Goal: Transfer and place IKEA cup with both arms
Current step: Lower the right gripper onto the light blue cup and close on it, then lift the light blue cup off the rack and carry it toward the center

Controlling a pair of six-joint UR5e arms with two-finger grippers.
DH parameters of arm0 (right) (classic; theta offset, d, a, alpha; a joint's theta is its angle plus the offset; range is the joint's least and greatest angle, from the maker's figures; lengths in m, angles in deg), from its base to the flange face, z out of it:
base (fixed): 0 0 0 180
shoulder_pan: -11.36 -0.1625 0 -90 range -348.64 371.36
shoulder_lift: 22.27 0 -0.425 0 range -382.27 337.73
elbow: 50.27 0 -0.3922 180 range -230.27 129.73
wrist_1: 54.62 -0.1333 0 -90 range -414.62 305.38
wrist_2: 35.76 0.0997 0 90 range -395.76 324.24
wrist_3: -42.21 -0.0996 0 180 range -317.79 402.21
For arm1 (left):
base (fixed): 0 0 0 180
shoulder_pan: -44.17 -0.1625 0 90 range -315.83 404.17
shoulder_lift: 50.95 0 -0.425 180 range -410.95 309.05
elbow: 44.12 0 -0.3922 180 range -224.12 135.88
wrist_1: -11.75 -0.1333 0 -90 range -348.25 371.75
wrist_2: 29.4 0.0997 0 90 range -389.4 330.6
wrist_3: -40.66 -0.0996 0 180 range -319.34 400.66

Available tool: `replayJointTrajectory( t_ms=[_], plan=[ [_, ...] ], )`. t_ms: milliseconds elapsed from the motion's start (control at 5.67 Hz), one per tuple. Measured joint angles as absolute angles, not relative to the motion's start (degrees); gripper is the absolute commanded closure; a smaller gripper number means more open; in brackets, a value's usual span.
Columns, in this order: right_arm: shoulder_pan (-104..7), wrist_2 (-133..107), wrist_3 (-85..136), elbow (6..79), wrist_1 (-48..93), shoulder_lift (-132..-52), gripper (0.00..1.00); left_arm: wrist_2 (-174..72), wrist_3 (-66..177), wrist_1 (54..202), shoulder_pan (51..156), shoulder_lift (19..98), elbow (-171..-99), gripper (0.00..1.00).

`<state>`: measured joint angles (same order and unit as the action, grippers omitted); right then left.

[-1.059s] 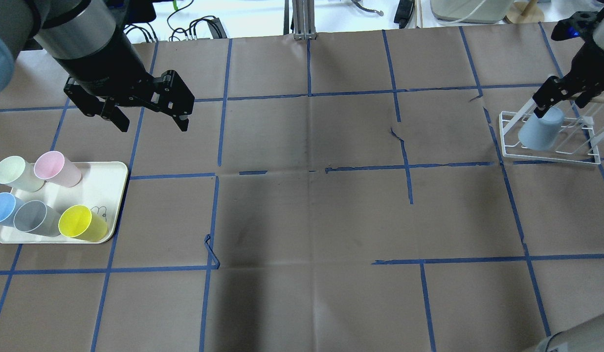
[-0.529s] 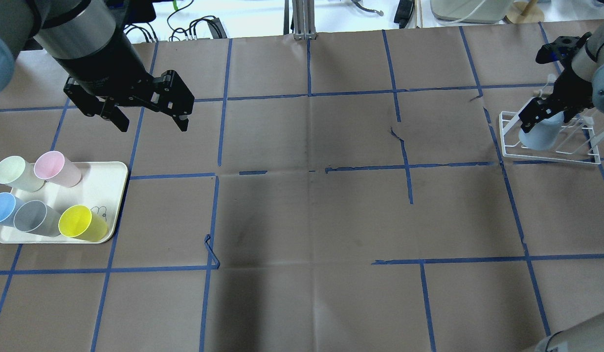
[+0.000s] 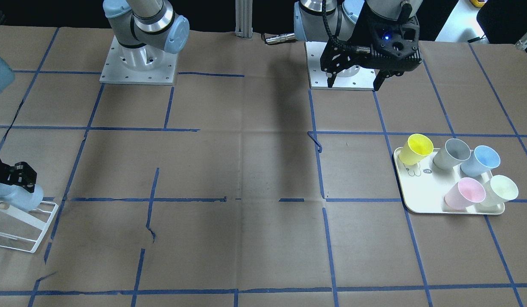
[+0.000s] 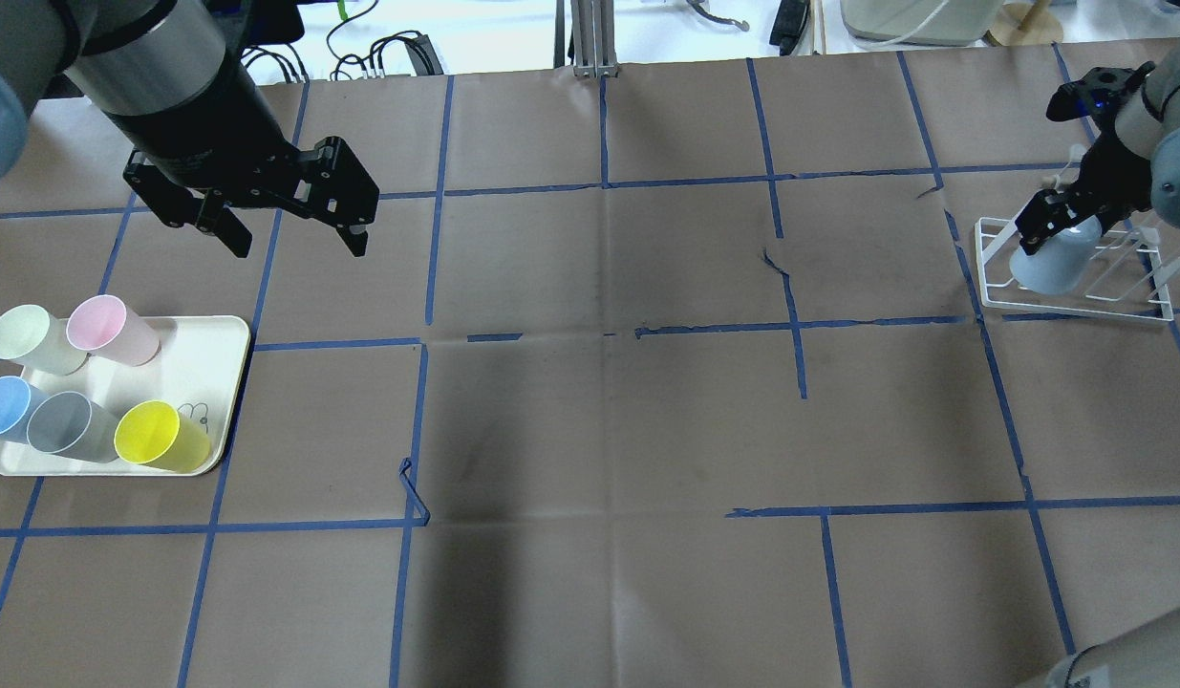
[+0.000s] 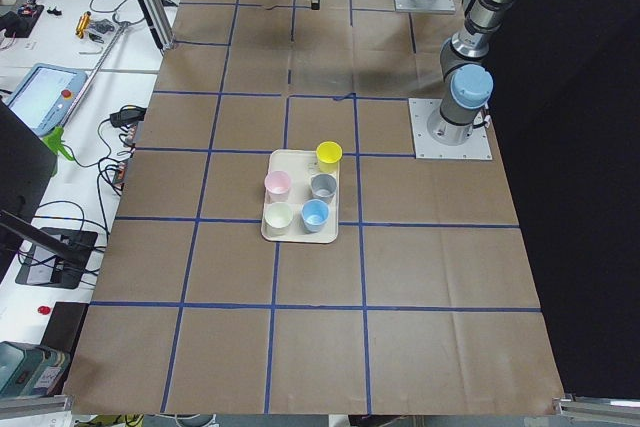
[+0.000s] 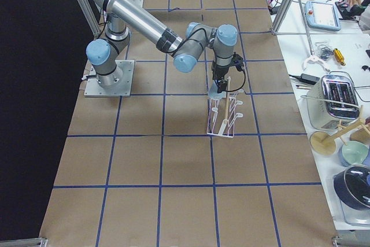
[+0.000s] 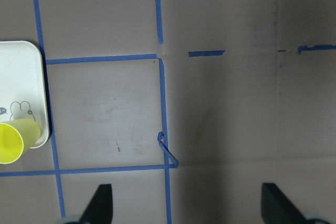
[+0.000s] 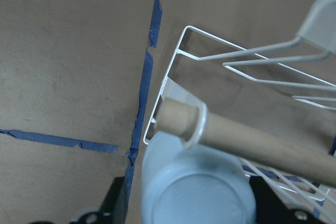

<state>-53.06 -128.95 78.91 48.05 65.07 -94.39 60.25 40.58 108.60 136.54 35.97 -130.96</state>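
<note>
The pale dusty-blue IKEA cup (image 4: pixel 1050 266) is upside down at the left end of a white wire rack (image 4: pixel 1125 308). My right gripper (image 4: pixel 1067 215) is closing on it from above. In the right wrist view the cup's base (image 8: pixel 197 195) sits between the fingers (image 8: pixel 118 203), and a wooden rod (image 8: pixel 252 140) of the rack crosses just past it. The cup (image 3: pixel 18 196) and the right gripper (image 3: pixel 13 175) also show in the front view. My left gripper (image 4: pixel 296 244) is open and empty, above the table beyond the tray; it also shows in the front view (image 3: pixel 354 84).
A cream tray (image 4: pixel 207 330) at the left holds mint (image 4: pixel 21 334), pink (image 4: pixel 102 325), sky-blue (image 4: pixel 2 406), grey (image 4: pixel 64 425) and yellow (image 4: pixel 155 435) cups. Brown paper with blue tape lines covers the table.
My right gripper has moved down onto the cup at the rack's end and begun to close. The left arm has not moved.
</note>
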Motion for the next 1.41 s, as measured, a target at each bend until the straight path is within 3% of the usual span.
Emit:
replayJointTrajectory(
  t_ms=[706, 1412],
  plan=[
    [-53.1, -128.7, 78.9, 41.8, 59.7, -95.9, 0.53, 59.9, 40.3, 108.7, 136.0, 36.0, -130.9, 0.01],
    [-53.2, -119.1, 79.0, 27.4, 22.3, -101.3, 0.53, 44.9, 21.8, 120.1, 119.2, 34.8, -131.1, 0.01]
  ],
)
